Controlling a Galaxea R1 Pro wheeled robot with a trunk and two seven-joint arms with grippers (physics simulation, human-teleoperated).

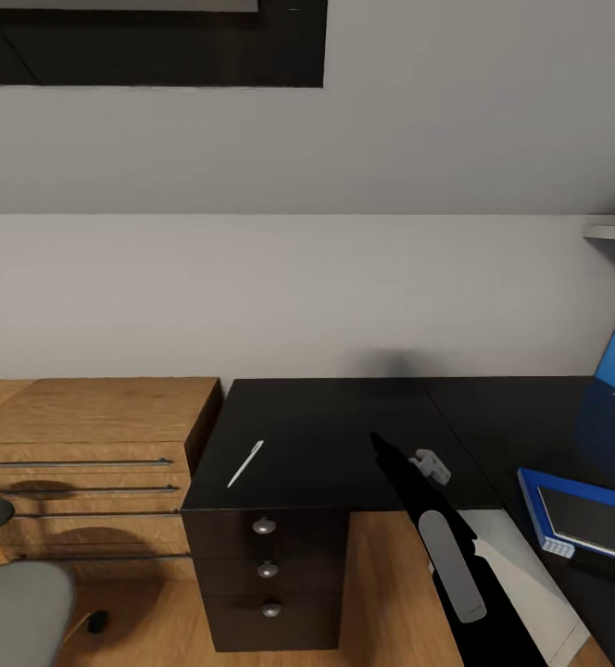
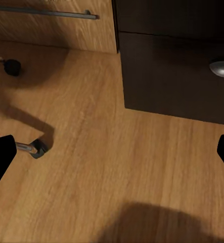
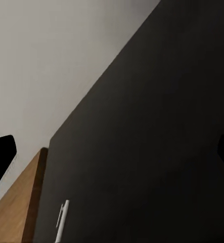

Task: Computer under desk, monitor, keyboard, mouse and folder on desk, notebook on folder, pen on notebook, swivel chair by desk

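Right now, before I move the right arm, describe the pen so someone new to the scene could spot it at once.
Find the black desk against the wall, beside the lower wooden dresser. On the desk's left section, above the drawers with round silver knobs, lies the pen. It is a thin white stick lying slanted, the only pale object on that dark section.

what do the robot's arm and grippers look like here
In the head view the right arm is matte black with a long rounded grey panel along it and a small light-grey fitting near its end. The left gripper and right gripper have plain black fingertips; no cables or markings are visible.
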